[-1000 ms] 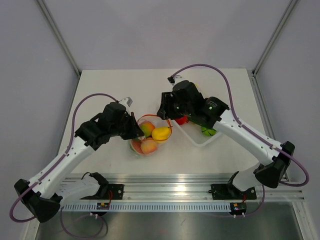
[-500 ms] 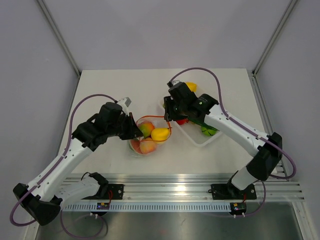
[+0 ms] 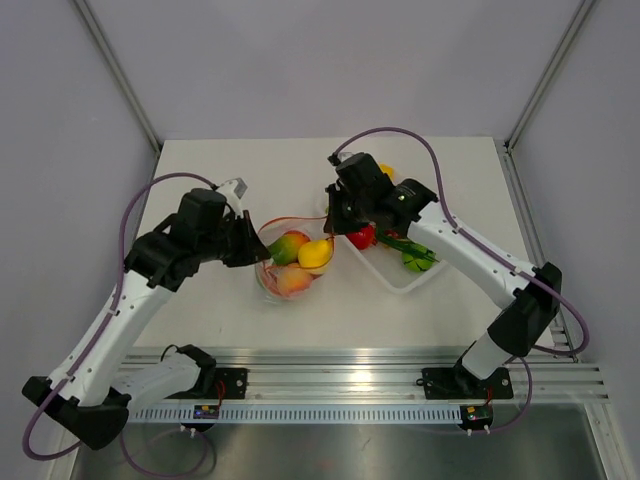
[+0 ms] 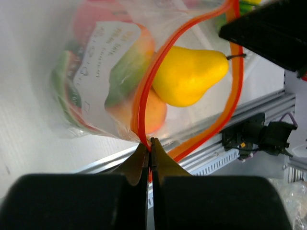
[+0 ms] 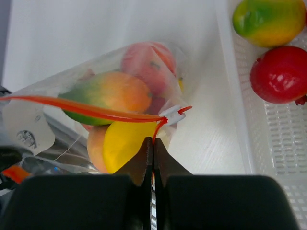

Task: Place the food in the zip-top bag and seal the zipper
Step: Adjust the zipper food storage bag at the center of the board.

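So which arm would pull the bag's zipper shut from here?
Probably the right. The right fingers pinch the zipper just beside its white slider. The left fingers pinch the far end, which suits holding it steady.

The zip-top bag (image 4: 125,82) carries a white printed label (image 4: 103,53) on its side. Its small dark lettering is too blurred to read. No other writing is legible.
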Tool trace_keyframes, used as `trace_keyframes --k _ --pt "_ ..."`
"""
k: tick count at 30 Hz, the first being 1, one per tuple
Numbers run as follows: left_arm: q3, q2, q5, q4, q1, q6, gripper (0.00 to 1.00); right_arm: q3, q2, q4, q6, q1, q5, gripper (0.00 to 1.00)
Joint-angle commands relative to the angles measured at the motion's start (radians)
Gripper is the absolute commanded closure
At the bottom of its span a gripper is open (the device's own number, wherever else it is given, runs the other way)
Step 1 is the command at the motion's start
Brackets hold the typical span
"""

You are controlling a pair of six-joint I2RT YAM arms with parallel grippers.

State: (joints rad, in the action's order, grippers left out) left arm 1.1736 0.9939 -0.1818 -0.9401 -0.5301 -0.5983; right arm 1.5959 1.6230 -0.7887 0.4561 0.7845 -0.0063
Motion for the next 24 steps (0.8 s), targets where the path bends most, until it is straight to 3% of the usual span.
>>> trace_keyframes --k 1,5,9,11,18,24 --pt "0.171 0.035 0.054 -0.057 0.027 0.095 1.0 0.105 -0.089 0.016 0.023 0.01 -0.084 1.0" --pt "0.115 0.077 0.027 -0.016 0.027 0.095 1.0 0.0 -0.045 0.055 0.044 0.009 -0.065 1.0" --pt "-0.054 0.173 0.022 0.093 0.035 0.094 1.0 -0.008 0.07 -0.003 0.069 0.004 0.043 1.0" --pt "-0.026 0.198 0.019 0.055 0.033 0.094 1.0 0.019 0.034 -0.004 0.076 0.009 0.025 1.0" --pt "0.216 0.068 -0.018 -0.025 0.044 0.107 1.0 0.085 -0.133 -0.024 0.035 0.012 0.058 1.0" --pt "-0.024 0.176 -0.088 0.093 0.042 0.088 1.0 0.016 0.02 -0.062 0.038 0.009 0.133 1.0"
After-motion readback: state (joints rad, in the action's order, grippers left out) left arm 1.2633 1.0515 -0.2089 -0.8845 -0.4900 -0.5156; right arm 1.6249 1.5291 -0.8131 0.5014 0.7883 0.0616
